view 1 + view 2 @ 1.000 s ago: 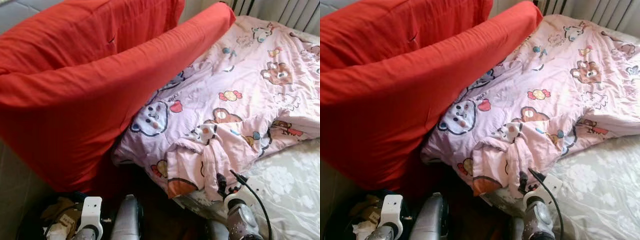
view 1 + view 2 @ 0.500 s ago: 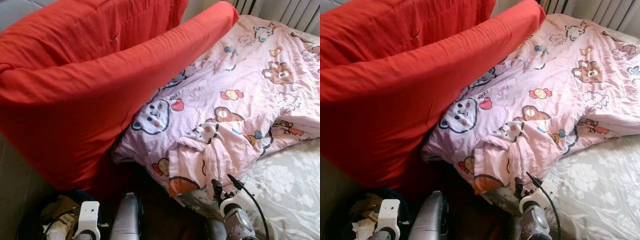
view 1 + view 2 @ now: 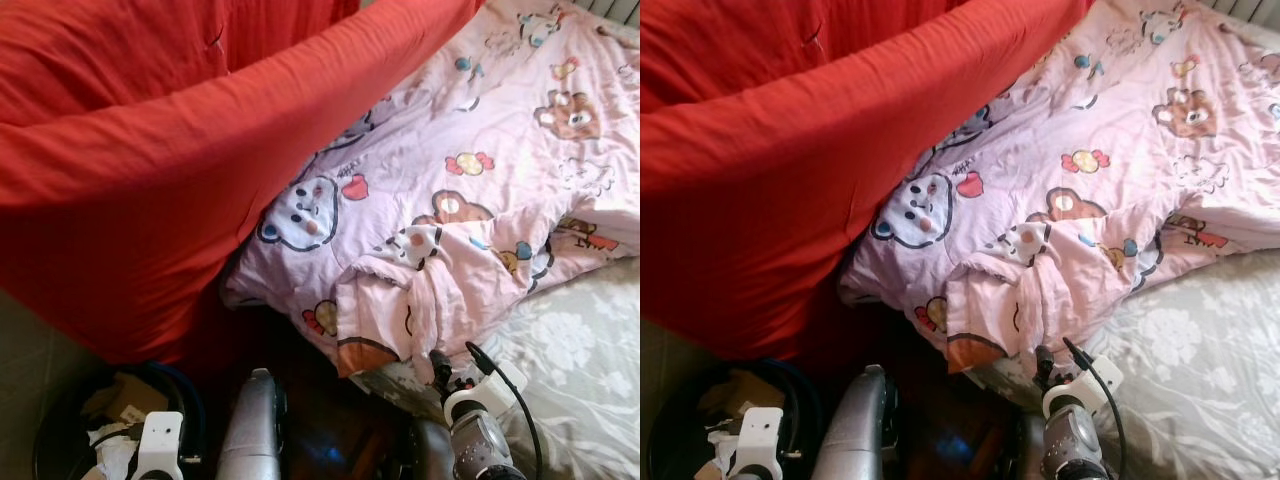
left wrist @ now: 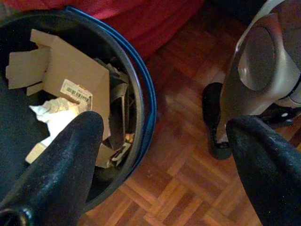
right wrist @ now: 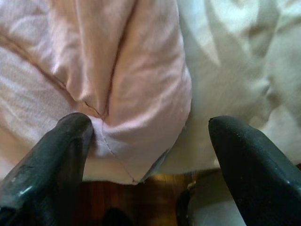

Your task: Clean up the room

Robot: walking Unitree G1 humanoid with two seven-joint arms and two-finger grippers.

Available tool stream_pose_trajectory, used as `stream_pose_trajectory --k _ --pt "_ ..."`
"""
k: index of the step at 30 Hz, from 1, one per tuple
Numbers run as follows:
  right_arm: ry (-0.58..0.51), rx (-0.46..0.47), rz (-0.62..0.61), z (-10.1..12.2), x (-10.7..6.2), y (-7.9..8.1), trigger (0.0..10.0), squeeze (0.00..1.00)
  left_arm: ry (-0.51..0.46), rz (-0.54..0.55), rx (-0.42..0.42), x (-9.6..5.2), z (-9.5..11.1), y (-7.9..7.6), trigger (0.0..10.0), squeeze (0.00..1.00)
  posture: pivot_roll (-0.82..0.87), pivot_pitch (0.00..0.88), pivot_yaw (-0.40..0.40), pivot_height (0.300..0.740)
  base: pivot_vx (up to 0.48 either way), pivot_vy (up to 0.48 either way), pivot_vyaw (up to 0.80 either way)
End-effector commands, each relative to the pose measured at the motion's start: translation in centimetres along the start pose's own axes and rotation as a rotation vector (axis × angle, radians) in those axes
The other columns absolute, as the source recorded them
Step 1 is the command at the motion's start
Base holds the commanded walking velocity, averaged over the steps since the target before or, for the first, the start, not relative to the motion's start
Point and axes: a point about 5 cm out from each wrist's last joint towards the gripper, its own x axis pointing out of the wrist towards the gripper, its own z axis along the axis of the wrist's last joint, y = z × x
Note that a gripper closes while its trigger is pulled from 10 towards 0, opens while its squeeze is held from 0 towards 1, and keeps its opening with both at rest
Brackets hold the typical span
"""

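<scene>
Our right gripper has its 2 black fingers spread wide, with nothing clamped between them. Between the jaws hangs a bunched corner of the pink cartoon quilt, its folded edge drooping close to one finger; we cannot tell whether that finger touches the cloth. Beyond the far finger lies the pale floral bedsheet, and below the quilt's hem a strip of wooden floor shows.

In the head views the right gripper sits just under the quilt's hanging corner at the bed's edge, a black cable looping over its white wrist mount. The quilt, printed with bears and candies, lies rumpled across the bed ahead of this gripper, and the floral sheet spreads out to the gripper's right.

Our left gripper is also wide open and holds nothing. One finger hangs over a dark waste bin with a blue rim, which holds torn cardboard and crumpled white paper. The other finger is over parquet floor, near the robot's own silver leg.

Ahead of the left gripper, a large red cushion leans over the quilt's left side.
</scene>
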Motion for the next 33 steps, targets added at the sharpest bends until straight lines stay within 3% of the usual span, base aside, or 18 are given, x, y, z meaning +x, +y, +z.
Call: stream_pose_trajectory --k 1,6,7,8,33 --pt "0.056 -0.001 -0.021 -1.2 -0.4 -0.5 10.0 0.0 0.037 -0.005 0.011 -0.6 -1.2 0.3 10.0 0.0 0.23 0.352 0.022 0.626 0.0 0.0 0.0" --pt "0.053 0.0 -0.005 -1.1 -0.3 -0.2 10.0 0.0 -0.004 -0.027 0.033 -0.3 -0.3 0.0 10.0 0.0 0.24 0.357 0.026 0.626 0.0 0.0 0.0" --pt "0.05 -0.004 -0.004 -1.1 -0.2 -0.2 2.7 0.0 -0.011 -0.033 0.039 -0.2 -0.2 -0.1 10.0 0.0 0.24 0.354 0.027 0.626 0.0 0.0 0.0" --pt "0.047 -0.008 -0.006 -0.9 -0.2 -0.1 0.0 0.0 -0.017 -0.037 0.043 -0.2 0.0 -0.3 10.0 0.0 0.24 0.349 0.028 0.626 0.0 0.0 0.0" --pt "0.041 -0.001 -0.04 -1.1 -0.5 -1.3 0.0 0.0 -0.002 -0.063 0.055 -0.6 -0.8 -0.9 10.0 0.0 0.22 0.292 0.028 0.626 0.0 0.0 0.0"
